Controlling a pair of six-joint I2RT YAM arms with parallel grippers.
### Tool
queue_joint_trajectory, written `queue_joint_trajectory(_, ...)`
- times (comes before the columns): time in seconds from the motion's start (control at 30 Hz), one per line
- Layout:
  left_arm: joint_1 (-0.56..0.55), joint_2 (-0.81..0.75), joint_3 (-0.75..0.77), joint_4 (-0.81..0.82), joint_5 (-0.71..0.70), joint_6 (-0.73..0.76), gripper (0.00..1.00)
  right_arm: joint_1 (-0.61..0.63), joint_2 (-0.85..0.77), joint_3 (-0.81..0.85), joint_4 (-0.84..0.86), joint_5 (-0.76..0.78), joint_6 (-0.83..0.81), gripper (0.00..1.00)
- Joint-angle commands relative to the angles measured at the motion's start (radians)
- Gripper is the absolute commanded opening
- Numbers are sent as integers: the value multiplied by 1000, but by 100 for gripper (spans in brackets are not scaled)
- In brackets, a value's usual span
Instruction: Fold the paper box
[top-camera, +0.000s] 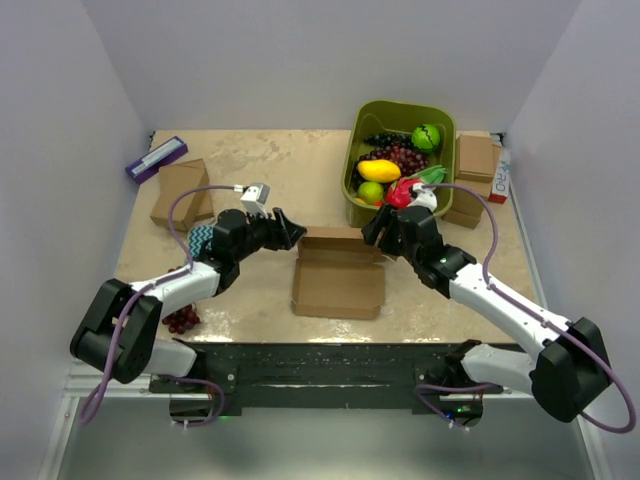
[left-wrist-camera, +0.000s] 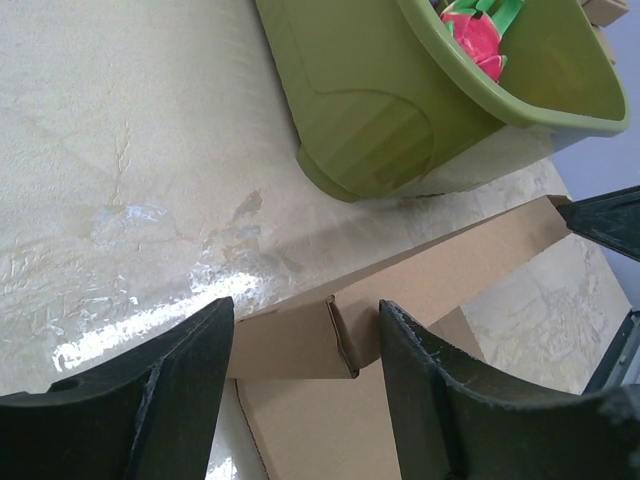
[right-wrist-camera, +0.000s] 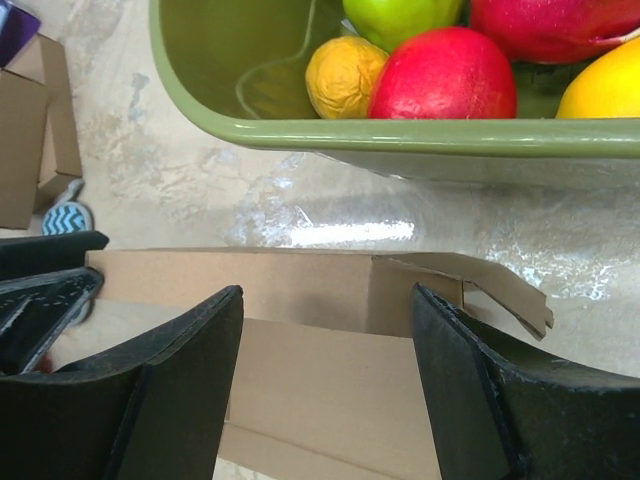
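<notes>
**Paper box lies open just in front of the green bin, both grippers spread at its raised wall**

The paper box (top-camera: 338, 285) lies on the bench (top-camera: 250, 160) just on the near side of the green bin (top-camera: 352, 165), a little toward the bin's left end. A strip of bare bench separates the two. It is plain brown corrugated cardboard, unmarked, thin and rectangular, and roughly as wide as the bin. Its base lies flat and open to the camera. The long wall facing the bin stands upright.

In the left wrist view, that wall (left-wrist-camera: 440, 270) runs slantwise below the bin (left-wrist-camera: 380, 110). At the end farther from the bin it carries a short corner tab with a visible crease. In the right wrist view, the wall (right-wrist-camera: 300, 290) stretches beneath the bin's rim (right-wrist-camera: 400, 135). A loose tab (right-wrist-camera: 510, 295) with an uneven edge sticks out at the wall's right end.

The left gripper (top-camera: 290, 232) is at the wall's left end, on the near side of the bin. Its jaws stand well apart (left-wrist-camera: 305, 305), and the corner tab shows in the gap between them. The right gripper (top-camera: 372, 228) is at the wall's right end, close under the bin's near left corner. Its jaws are likewise spread wide (right-wrist-camera: 325, 292), and the wall runs across the gap rather than being pinched.

The bin holds assorted fruit (top-camera: 385, 170). A small brown box (top-camera: 182, 192) lies well to the bin's left, and another (top-camera: 475, 160) is just beside its right wall.
</notes>
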Motion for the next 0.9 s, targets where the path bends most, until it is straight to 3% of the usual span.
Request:
queue_joint_trajectory(0.0, 5, 13, 18, 34, 26, -11, 64, -4, 14, 45, 6, -19, -8, 70)
queue_joint_trajectory(0.43, 5, 18, 19, 29, 30, -7, 64, -39, 41, -44, 165, -125, 110, 64)
queue_joint_trajectory(0.87, 5, 25, 21, 25, 38, -5, 63, -96, 46, -235, 478, -239, 328, 45)
